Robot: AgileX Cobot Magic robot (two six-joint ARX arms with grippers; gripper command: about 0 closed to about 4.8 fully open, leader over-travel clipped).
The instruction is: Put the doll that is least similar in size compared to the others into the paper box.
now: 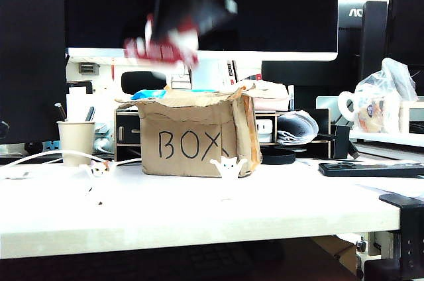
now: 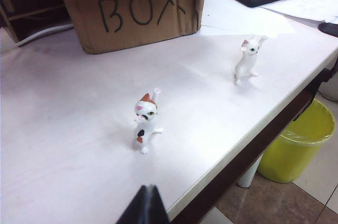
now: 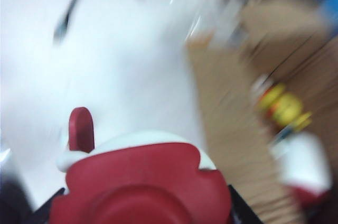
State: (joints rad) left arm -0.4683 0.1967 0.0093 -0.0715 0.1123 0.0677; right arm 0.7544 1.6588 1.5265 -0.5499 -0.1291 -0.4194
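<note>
I see a big white table (image 1: 199, 218) across the bottom of the exterior view, with dark screens (image 1: 199, 2) along the top and a yellow bin (image 2: 298, 147) on the floor at the lower right of the left wrist view. The paper box (image 1: 195, 135) stands in the middle, and high above it, top middle and blurry, my right gripper (image 1: 189, 16) is clamped on the doll (image 1: 162, 46). Two little cats (image 2: 145, 123) (image 2: 248, 57) stand on the table, and my left gripper (image 2: 145, 208) is shut and empty at the bottom edge of the left wrist view.

right end effector (image 1: 173, 34): black, blurred | left end effector (image 2: 143, 206): black wedge tip
</note>
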